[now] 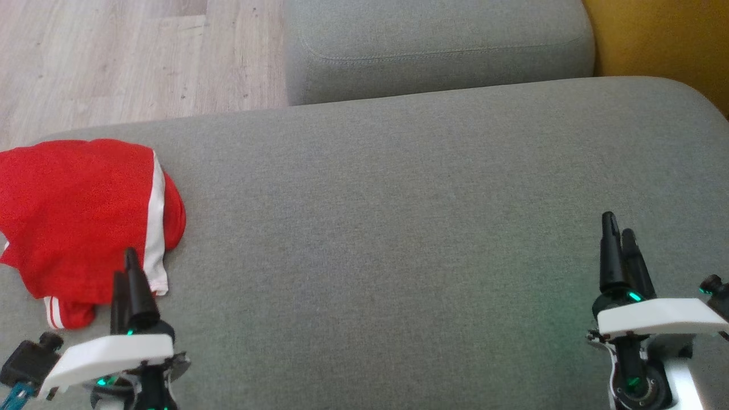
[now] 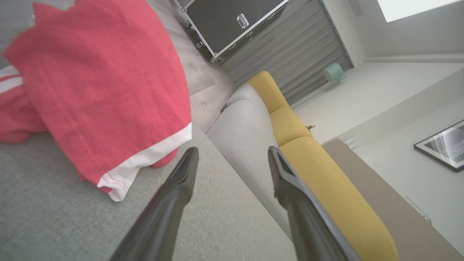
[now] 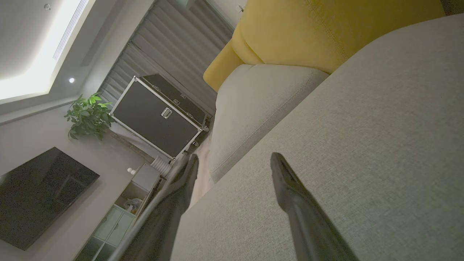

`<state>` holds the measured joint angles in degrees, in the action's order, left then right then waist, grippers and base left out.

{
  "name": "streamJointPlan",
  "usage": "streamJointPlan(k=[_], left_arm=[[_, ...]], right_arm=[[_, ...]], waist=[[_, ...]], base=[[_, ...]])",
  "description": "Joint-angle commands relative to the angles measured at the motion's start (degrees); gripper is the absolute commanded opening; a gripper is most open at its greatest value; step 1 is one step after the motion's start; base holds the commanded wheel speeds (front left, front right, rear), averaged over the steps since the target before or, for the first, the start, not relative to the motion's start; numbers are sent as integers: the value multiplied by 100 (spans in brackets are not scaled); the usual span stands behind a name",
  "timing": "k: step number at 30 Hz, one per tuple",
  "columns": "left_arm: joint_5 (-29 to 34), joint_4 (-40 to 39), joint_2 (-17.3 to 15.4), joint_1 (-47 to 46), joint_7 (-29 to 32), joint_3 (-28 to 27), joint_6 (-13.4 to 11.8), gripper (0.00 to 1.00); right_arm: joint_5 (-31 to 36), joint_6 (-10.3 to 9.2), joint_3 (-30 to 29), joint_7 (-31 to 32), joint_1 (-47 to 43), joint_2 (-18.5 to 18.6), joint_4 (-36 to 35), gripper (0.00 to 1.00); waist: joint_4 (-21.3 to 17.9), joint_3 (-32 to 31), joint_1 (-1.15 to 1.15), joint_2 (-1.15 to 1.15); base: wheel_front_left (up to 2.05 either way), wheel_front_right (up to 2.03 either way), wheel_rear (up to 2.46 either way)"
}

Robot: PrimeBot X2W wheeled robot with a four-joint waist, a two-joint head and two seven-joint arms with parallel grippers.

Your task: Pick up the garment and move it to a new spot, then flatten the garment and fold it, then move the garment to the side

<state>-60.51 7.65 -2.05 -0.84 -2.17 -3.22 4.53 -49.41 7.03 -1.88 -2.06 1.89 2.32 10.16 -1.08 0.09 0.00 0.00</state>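
The red garment (image 1: 80, 216) with white side stripes lies loosely folded over itself at the left end of the grey sofa seat (image 1: 398, 228). One white-edged hem is just beside the left gripper (image 1: 125, 265). This gripper's fingers are spread, with nothing between them. The right gripper (image 1: 618, 223) is positioned well apart from the garment, over bare upholstery at the right end of the seat. Its fingers are also spread and hold nothing. A second grey seat cushion (image 1: 438, 45) adjoins the far edge of the seat, with a yellow backrest (image 1: 660, 40) beside it. Pale wooden floor (image 1: 114, 57) lies beyond the garment. The room contains a black flight case (image 3: 156, 116) with metal edging and a latch, a grey curtain (image 2: 290, 54), a potted plant (image 3: 88, 116), a dark television (image 3: 36, 195) and a framed picture (image 2: 442, 145).
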Motion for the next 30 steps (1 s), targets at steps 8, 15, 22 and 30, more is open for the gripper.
streamJointPlan(k=[8, 15, 22, 30], left_arm=[[1263, -450, -55, -185, -195, 386, -143, 100], [2090, -390, -225, -194, -313, 822, -299, 100], [2666, -223, -452, -248, -430, 1286, -594, 100], [3198, -94, -671, -325, -565, 1694, -944, 100]], right_arm=[[942, 23, 198, -201, 301, 38, -244, 100], [1603, 25, 300, -319, 311, 40, -169, 100], [2247, 28, 366, -437, 321, 42, -2, 100], [2948, 31, 434, -572, 381, 44, 148, 100]], waist=[[-8, 5, 0, 0], [-29, 3, 0, 0], [-55, -6, 0, 0], [-84, -23, 0, 0]], base=[[0, 0, 0], [0, 0, 0], [0, 0, 0], [0, 0, 0]])
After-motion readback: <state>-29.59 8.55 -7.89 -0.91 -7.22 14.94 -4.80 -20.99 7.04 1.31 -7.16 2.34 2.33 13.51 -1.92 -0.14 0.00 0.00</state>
